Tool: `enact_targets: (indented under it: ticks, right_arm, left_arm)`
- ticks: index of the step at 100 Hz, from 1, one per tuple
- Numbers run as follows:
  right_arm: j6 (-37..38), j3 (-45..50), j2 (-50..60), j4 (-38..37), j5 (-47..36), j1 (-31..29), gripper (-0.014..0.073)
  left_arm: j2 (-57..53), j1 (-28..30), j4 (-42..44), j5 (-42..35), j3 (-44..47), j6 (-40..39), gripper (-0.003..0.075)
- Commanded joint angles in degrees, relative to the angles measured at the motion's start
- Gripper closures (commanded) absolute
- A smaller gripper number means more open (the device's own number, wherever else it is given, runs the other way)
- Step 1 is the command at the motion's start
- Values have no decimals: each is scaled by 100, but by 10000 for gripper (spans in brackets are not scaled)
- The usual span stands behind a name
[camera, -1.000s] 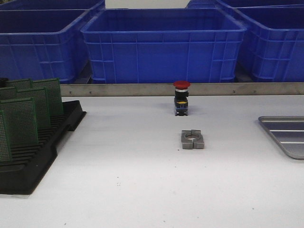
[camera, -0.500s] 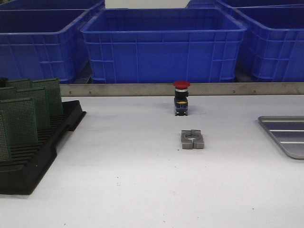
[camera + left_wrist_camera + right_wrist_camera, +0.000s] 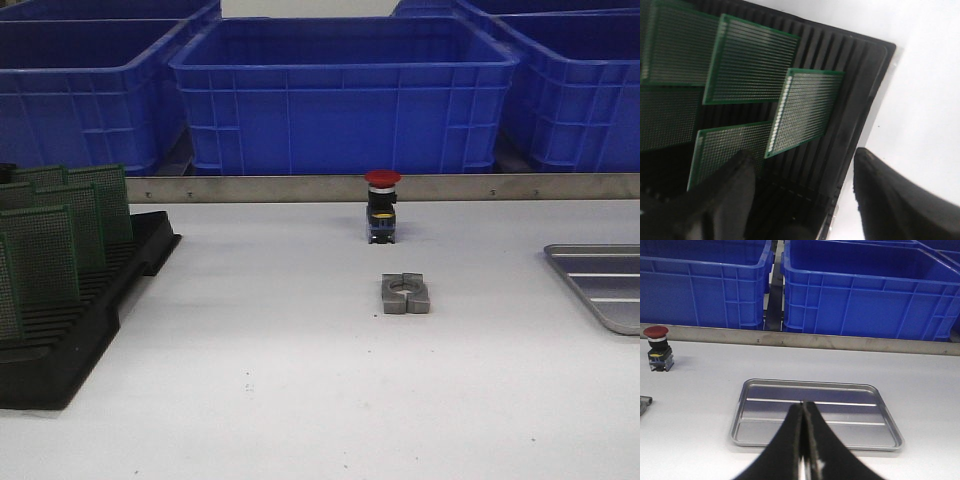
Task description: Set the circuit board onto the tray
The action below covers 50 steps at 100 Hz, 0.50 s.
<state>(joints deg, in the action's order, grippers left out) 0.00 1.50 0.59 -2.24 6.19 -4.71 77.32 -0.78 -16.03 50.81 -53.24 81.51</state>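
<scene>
Above the black rack (image 3: 850, 100), left claw (image 3: 802, 192) part open, nearest circuit board (image 3: 805, 111) upright just ahead; right claw (image 3: 804, 440) pressed together over tray (image 3: 815, 412).

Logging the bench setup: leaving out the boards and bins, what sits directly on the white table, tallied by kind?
black slotted rack: 1
red-capped push button: 1
grey metal clamp block: 1
silver tray: 1
Total: 4
</scene>
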Motion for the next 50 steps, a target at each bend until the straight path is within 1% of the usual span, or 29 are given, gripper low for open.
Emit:
enact_targets:
  ticks: [1, 27, 50]
  right_arm:
    - [0, 3, 126, -59, -406, -24, 653]
    - [0, 3, 126, -59, -406, -24, 653]
    - [0, 3, 126, -59, -406, -24, 653]
  left_arm:
    - [135, 0, -203, -203, -192, 593, 312]
    - [412, 0, -407, -807, -192, 604, 312]
    - [444, -107, -407, -818, -192, 736, 312]
